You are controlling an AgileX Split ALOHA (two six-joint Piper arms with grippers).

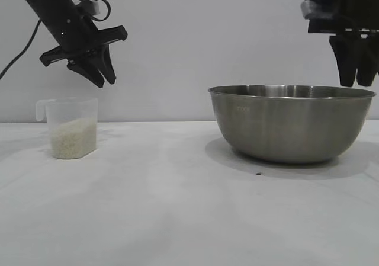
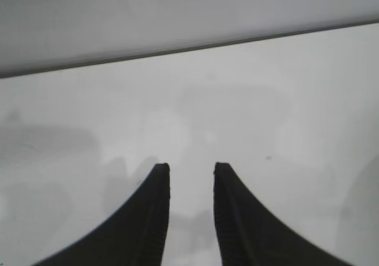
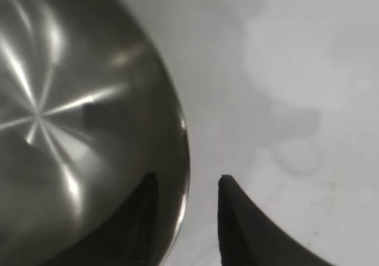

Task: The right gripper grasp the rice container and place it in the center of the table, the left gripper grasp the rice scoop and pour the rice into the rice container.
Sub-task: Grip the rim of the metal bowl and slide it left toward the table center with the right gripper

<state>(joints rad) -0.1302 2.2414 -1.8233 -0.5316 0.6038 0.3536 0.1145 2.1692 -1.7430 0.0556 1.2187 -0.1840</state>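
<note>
The steel bowl stands on the counter, well to the right of the cup, not yet at the centre. The right claw points straight down above the bowl's right rim, 1 finger inside and 1 outside, placed to pinch the rim; its fingers are a little apart and touch nothing. The cup, holding rice, stands apart from the bowl. Above the cup hangs the left claw, tilted, slightly apart, empty, presumably waiting its turn.
</note>
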